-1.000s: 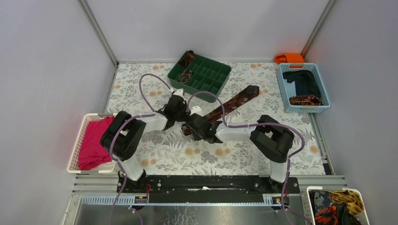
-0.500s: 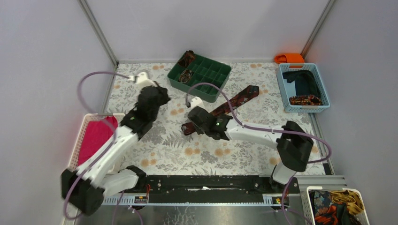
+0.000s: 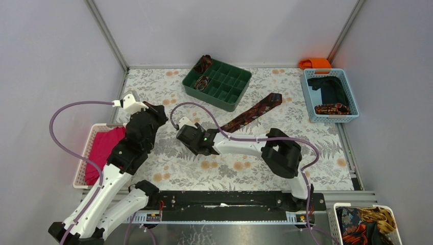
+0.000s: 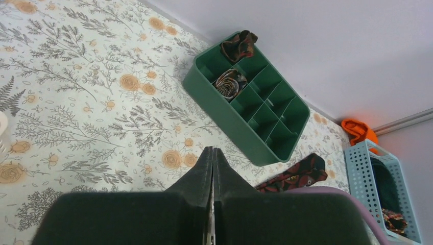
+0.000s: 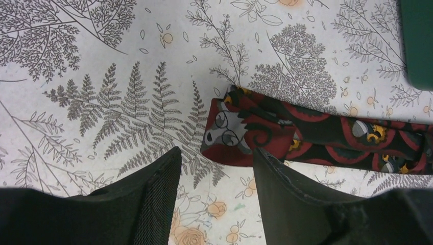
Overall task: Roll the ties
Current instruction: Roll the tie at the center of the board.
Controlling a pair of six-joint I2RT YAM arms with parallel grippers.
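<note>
A dark maroon tie with red-orange patterning lies flat as a long strip on the floral tablecloth, running diagonally from near the green tray down toward the middle of the table. The right gripper is low over the near end of it, and its wrist camera shows the two fingers standing well apart with nothing between them; the folded end of the strip sits just ahead of the fingertips, and I cannot tell whether the right-hand one is touching the cloth. The left gripper hangs above the table off to the left, well apart from the strip, its fingers pressed together on nothing. In the tray, one rolled tie sits in a compartment along the left side, and a second bundled tie (looser, by the look of it) fills the far corner compartment. A pink-red cloth lies in the white basket at the left edge.
</note>
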